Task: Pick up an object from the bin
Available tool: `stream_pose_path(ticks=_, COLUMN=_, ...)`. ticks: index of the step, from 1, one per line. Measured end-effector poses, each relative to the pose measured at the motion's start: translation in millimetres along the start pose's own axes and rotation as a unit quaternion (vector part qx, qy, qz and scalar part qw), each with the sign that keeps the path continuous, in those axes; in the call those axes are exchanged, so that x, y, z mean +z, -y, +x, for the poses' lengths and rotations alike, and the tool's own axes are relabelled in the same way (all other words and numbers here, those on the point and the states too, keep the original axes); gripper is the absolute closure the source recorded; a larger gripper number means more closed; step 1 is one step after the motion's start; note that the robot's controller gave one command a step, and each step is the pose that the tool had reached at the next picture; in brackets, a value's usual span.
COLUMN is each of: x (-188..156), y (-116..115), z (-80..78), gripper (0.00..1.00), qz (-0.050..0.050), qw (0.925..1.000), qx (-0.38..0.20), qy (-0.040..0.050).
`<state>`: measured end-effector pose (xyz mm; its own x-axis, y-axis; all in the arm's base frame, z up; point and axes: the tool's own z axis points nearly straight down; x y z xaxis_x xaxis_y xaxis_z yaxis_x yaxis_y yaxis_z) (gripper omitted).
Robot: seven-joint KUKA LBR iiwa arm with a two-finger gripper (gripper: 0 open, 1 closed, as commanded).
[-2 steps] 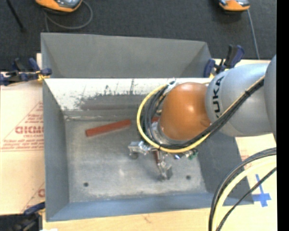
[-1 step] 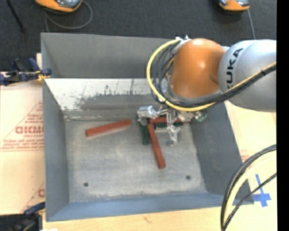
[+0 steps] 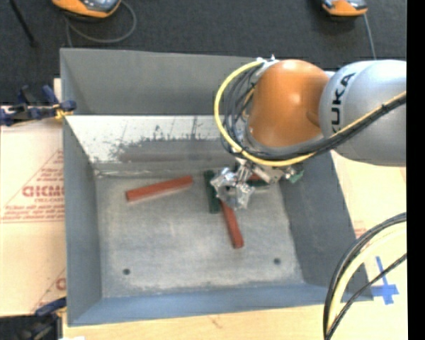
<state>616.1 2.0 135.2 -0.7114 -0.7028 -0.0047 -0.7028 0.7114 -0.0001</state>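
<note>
**Gripper hanging low over a red stick and a green piece in mid-bin**

Camera view: the arm is reaching in from the right, with its orange wrist cover point(image 3: 283, 105) sitting over the back right part of the grey bin point(image 3: 78, 211). Below the cover, the gripper point(image 3: 230, 188) is hanging close to the bin floor, a little right of centre. Whether it is open or closed cannot be told from this angle, and nothing is showing clearly in its grasp.

A short red stick point(image 3: 234, 232) is lying directly at the gripper, its upper end disappearing under the metal tip and its lower end pointing toward the front wall. A dark green piece point(image 3: 213, 201) is lying just beside the gripper on its left. A longer red stick point(image 3: 159, 188) is lying well apart to the left, nearly level.
</note>
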Motion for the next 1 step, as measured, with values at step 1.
stream_pose_path(ticks=1, x=0.0, y=0.0, z=0.0, gripper=0.0, qz=0.0, qw=1.0, qx=0.001, qy=-0.0002)
